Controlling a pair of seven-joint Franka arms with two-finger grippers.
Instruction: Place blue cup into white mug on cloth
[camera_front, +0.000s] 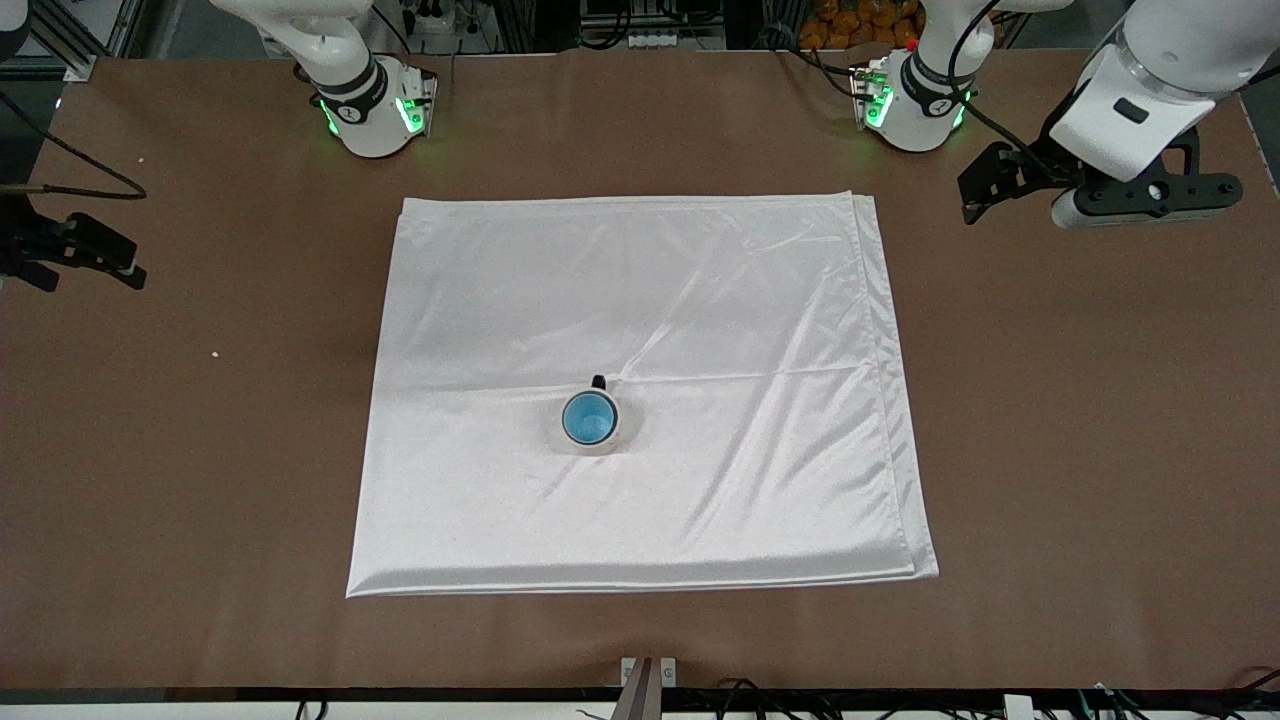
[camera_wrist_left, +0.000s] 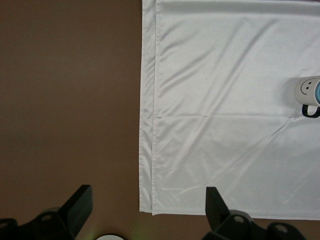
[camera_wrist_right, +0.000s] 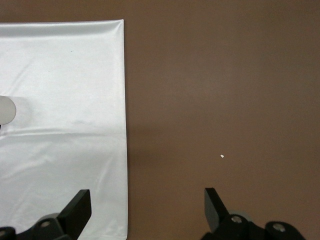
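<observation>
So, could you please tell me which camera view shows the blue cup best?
The front view: it looks straight down into the blue cup, nested in the white mug. The left wrist view catches only a sliver at its edge; the right wrist view shows none.

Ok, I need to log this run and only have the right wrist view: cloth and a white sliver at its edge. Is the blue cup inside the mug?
Observer: Yes. The front view shows the blue cup sitting inside the white mug, upright on the cloth.
Operator: And the left gripper?
Observer: The left gripper is open, holding nothing, over the bare table off the cloth's edge at the left arm's end.
</observation>
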